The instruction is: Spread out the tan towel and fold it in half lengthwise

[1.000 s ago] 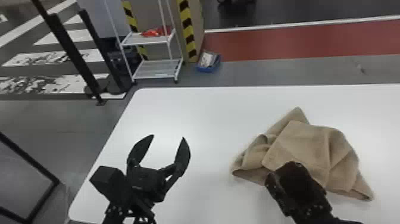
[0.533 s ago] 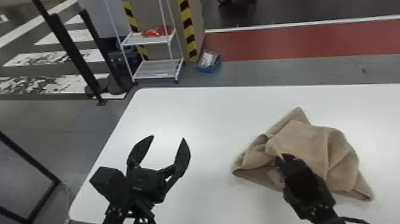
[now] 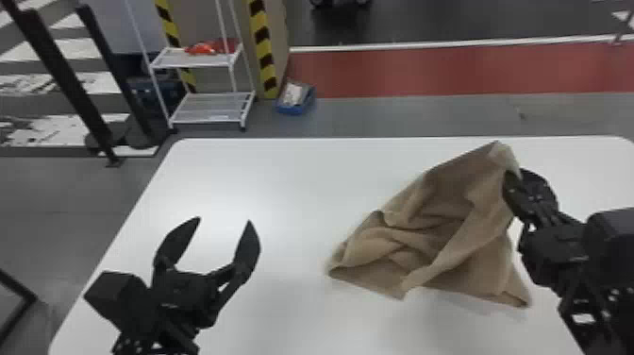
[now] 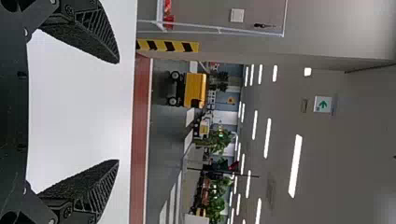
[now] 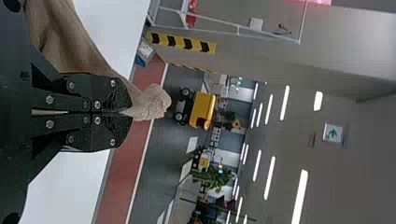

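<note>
The towel (image 3: pixel 438 226) lies rumpled on the right-hand part of the bench (image 3: pixel 292 189), with loose folds across its middle. One part is lifted toward the far edge, and the lower parts rest on the white top, one corner pointing toward the near edge.

The right hand (image 3: pixel 513 175) is closed on the raised part, over the right side of the bench. In the right wrist view, the right hand (image 5: pixel 125 112) has its two fingers pressed together with cloth pinched between them, and a tuft sticks out past the tips.

The left hand (image 3: pixel 224 221) is over the bench near its left edge, spread wide and holding nothing, well apart from the towel.

Beyond the far edge, toward the far left corner, stands a white rack (image 3: pixel 212 109).
</note>
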